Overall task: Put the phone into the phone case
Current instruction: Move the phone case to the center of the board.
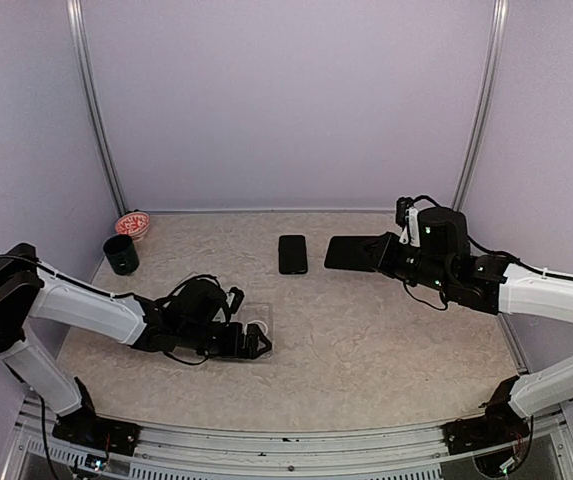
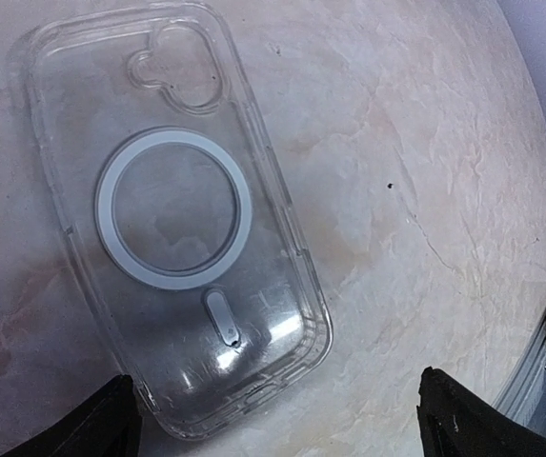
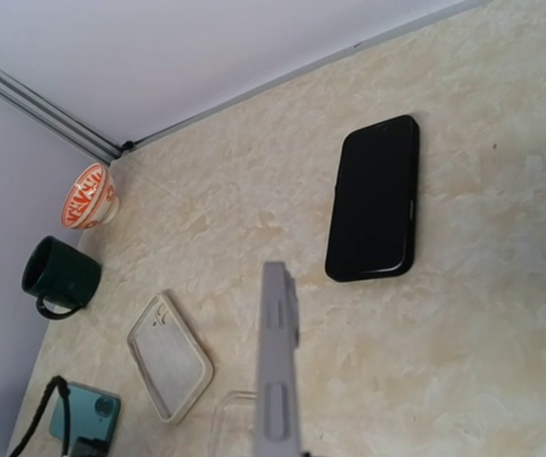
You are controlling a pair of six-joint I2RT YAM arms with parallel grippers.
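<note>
Right gripper is clamped on the phone, held off the table at far right, edge-on in the wrist view. Left gripper is wide open, holding nothing, at one end of the clear case, which lies flat near-left of centre. I'd carry the phone left and near, level it over the case, match its camera end to the cutout, and seat one long edge first. Left jaws should pin the case so it can't slide. Skip the black phone lying mid-table.
</note>
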